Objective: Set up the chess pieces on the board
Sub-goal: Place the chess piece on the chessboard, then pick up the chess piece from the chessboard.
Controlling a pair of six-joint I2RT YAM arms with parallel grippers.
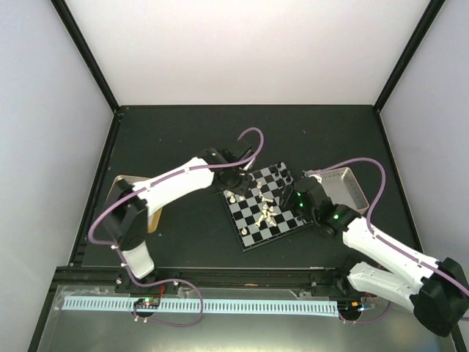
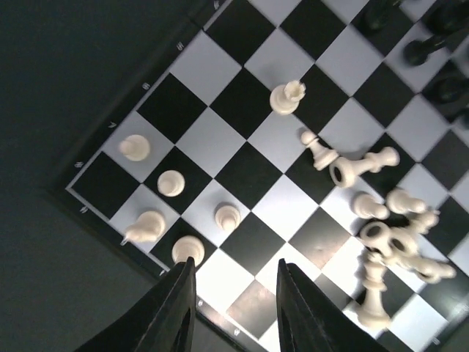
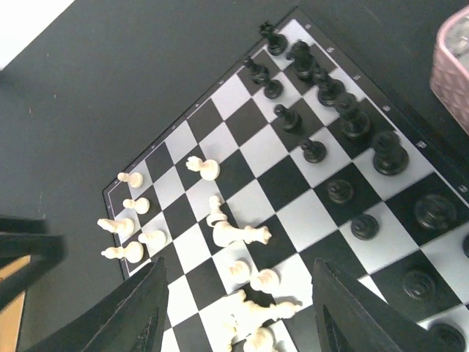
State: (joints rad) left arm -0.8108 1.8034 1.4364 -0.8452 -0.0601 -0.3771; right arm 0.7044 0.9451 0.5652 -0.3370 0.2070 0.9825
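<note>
The board (image 1: 253,231) lies tilted at the table's middle. Several cream-white pieces (image 2: 171,182) stand near its corner, and one stands alone (image 2: 287,97). A heap of toppled white pieces (image 2: 388,235) lies mid-board and also shows in the right wrist view (image 3: 242,235). Black pieces (image 3: 344,110) stand in rows along the far side. My left gripper (image 2: 234,268) is open and empty above the board's edge, next to a white pawn (image 2: 188,249). My right gripper (image 3: 238,271) is open and empty above the heap.
A pale pinkish tray (image 1: 344,187) sits right of the board, close behind the right gripper (image 1: 300,202). A tan tray (image 1: 117,187) lies at the left under the left arm. Black frame posts bound the table.
</note>
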